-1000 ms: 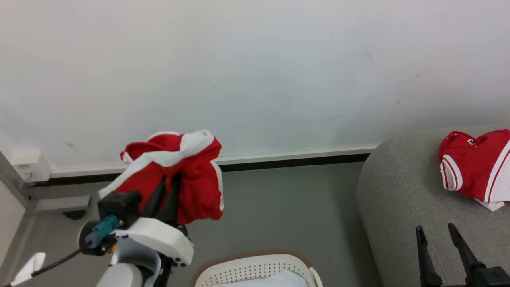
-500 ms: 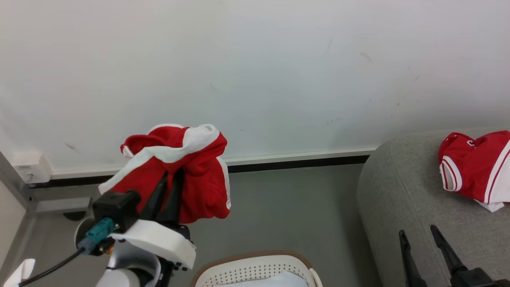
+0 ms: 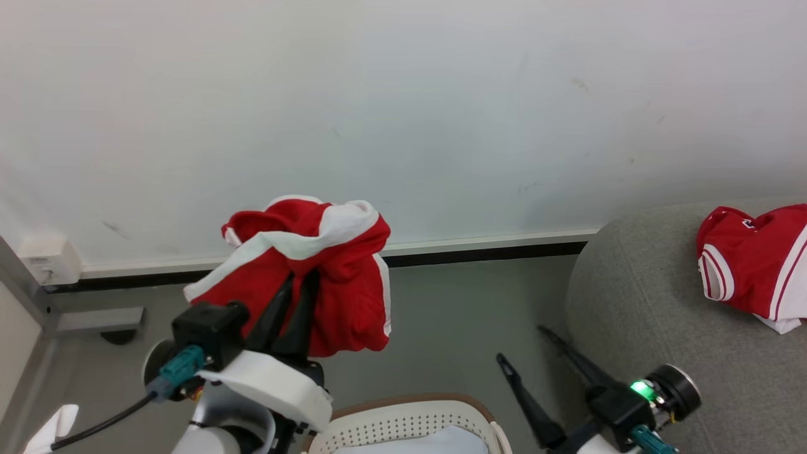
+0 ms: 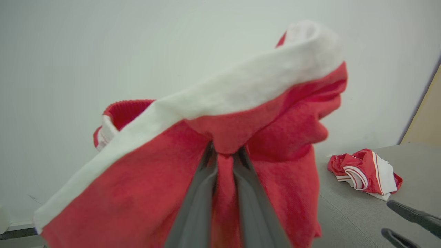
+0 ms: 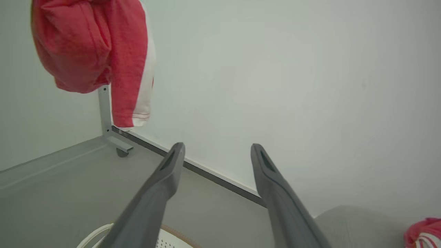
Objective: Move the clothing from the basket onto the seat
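Mostly, the danger at this moment is in the grip itself. At the left, the left gripper [image 3: 298, 280] is raised above the floor [image 3: 454, 315] with its two fingers pressed close together on a narrow fold of the red garment [image 3: 343, 296]. The rest of the cloth (the bigger part, with the white band on top) hangs free on both sides of the fingers. Such a small pinch of soft fabric can slide out if the arm swings quickly to the right. Then the garment would fall on the floor, or perhaps back into the basket [image 3: 403, 399], which shows nearer the robot and a little to the right, with a pale cloth [image 3: 441, 441] inside.

Further to the right, the right gripper [image 3: 521, 344] holds nothing and its fingers are spread wide, pointing up and to the left, between the basket and the seat [image 3: 630, 302]. It stands in the way that the garment probably must take, so the loose hanging hem could catch on one of these fingers and be pulled out of the left grip.

At the far right, the seat has a rounded edge, and a second red garment [image 3: 750, 265] lies already on it, well inside. If the left fingers open too early, above this rounded edge, the cloth would likely slip down the side to the floor.
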